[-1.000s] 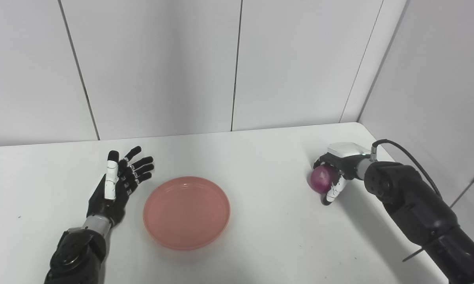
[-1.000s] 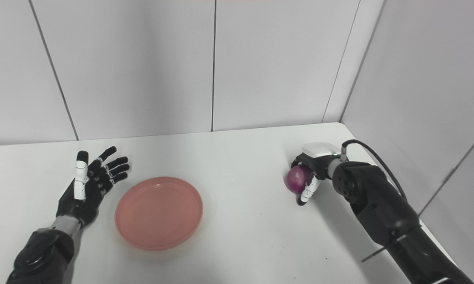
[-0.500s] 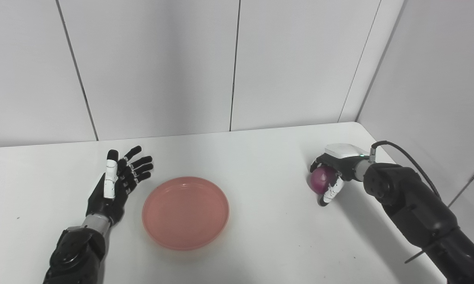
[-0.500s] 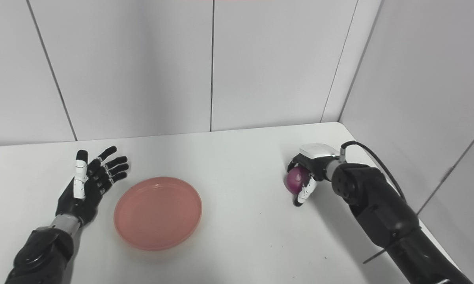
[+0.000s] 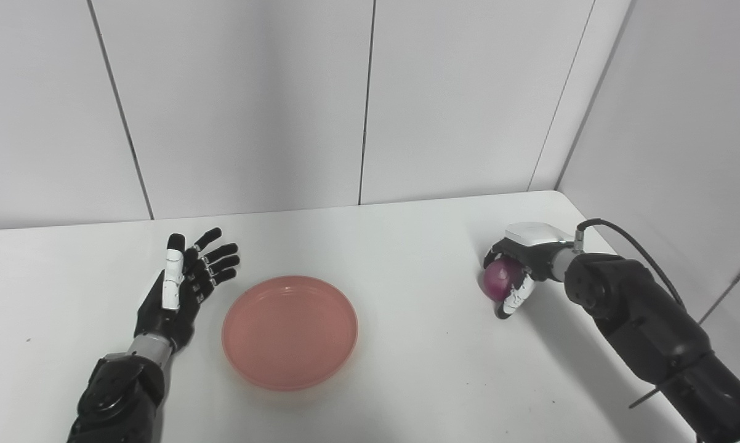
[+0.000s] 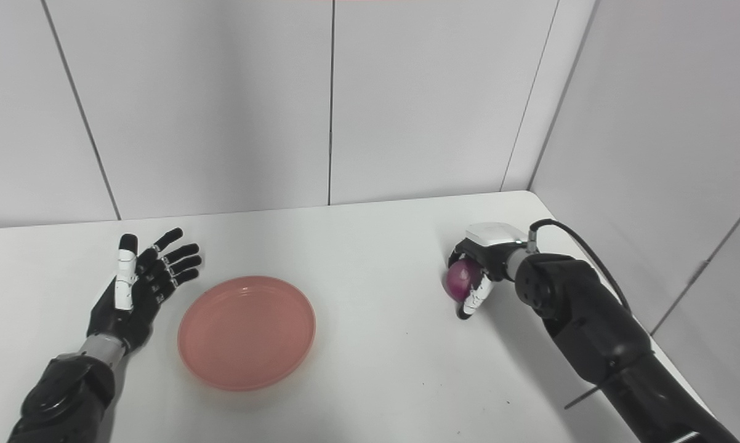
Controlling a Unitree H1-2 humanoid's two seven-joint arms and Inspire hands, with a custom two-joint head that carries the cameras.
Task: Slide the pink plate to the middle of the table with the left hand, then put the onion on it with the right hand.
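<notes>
The right hand (image 5: 510,277) has its fingers curled around the onion (image 5: 498,284), well to the right of the plate (image 5: 290,331) and near the table's (image 5: 407,381) right edge. From here the step in hand looks like the grasp: the fingers are still closing on the onion, and it still rests on the tabletop. To do the carry well after that, the hand should lift enough to pass over the plate's raised rim, travel left toward the plate, and lower the onion near the plate's centre before the fingers let go. A round onion can roll, so a release low over the plate is safer than a drop from height.

The left hand (image 5: 185,289) is held above the table just left of the plate, palm up, fingers spread, holding nothing and not touching the rim. It is best left there, clear of the path.

The onion is a small, round, purple-red bulb with a smooth skin, partly hidden by the fingers. The plate is a shallow pink disc with a low rim, empty, sitting a little left of the table's middle.
</notes>
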